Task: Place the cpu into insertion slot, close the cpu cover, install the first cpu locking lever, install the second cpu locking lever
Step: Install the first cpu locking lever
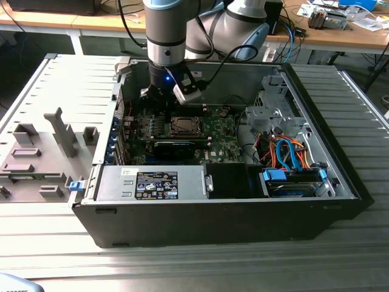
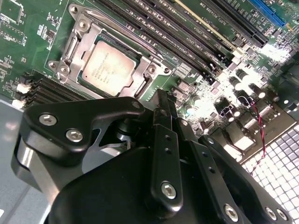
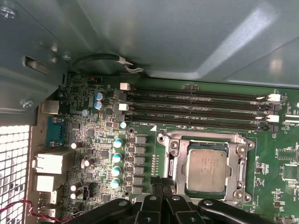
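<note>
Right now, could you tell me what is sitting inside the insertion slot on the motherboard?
The cpu lies flat inside the insertion slot, its pale metal face up, in both wrist views. The slot's contacts beneath it are covered. The end effector sits just beside the slot, not touching the cpu.

The arm (image 1: 165,27) was a thick cylinder of brushed grey metal with a pale blue band at its upper joint and a black ring at the wrist, where a small blue light glowed. A white-and-grey camera block (image 1: 186,92) was strapped to the wrist's side, and black cables looped off behind it. The claw (image 2: 161,109) was matte black: broad, rounded link plates and narrow straight bars, pinned with silver round-headed screws, over a smooth black housing in the second wrist view.
</note>
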